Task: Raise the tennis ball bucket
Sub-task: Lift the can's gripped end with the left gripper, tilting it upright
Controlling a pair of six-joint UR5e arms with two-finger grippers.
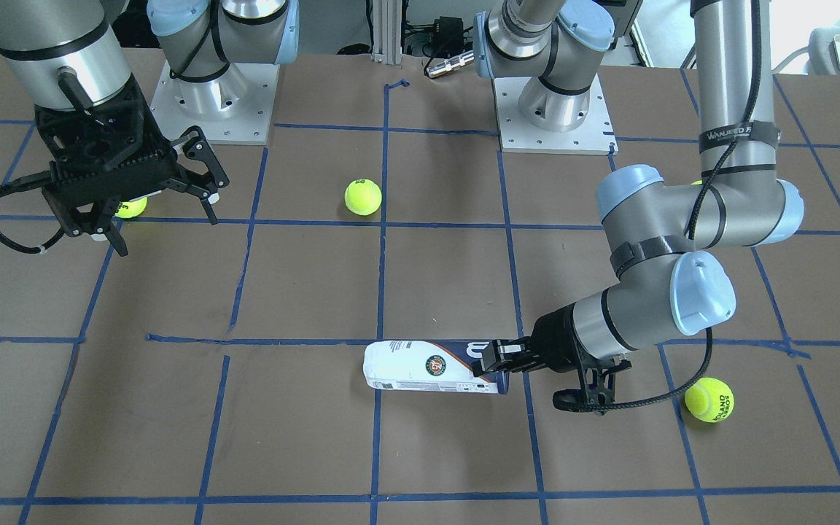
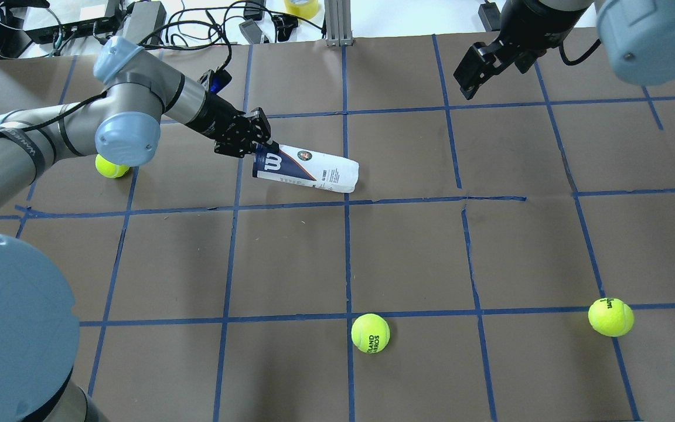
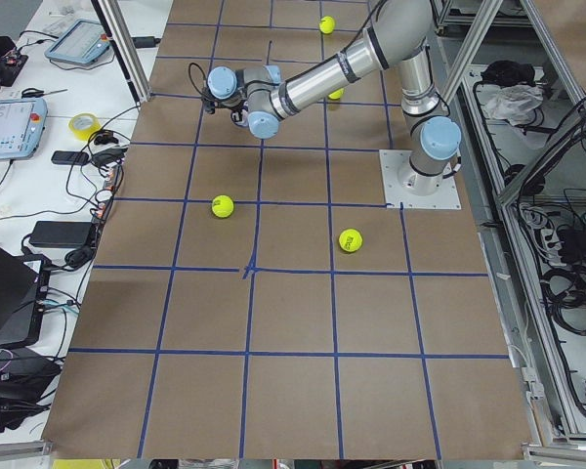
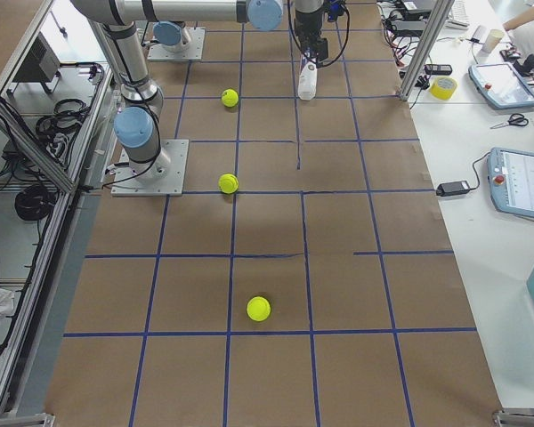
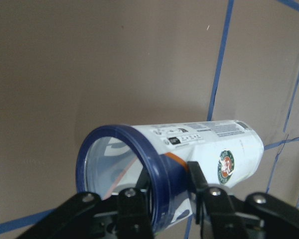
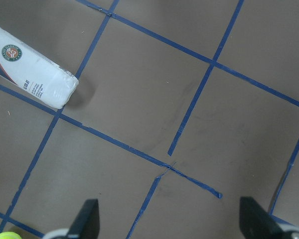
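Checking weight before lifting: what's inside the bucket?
The bucket shows no ball at its mouth, only one left gripper finger inside the rim. Its label hides the far end.

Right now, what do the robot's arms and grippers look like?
The left arm and right arm are silver-grey tubes with light-blue joint caps and black bands. One strap on the left has white lettering, and a black cable runs along it. The left gripper and right gripper are black, two-fingered.

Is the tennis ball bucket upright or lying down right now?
Lying on its side: the tennis ball bucket stretches along the table, left gripper shut on its blue-rimmed end.
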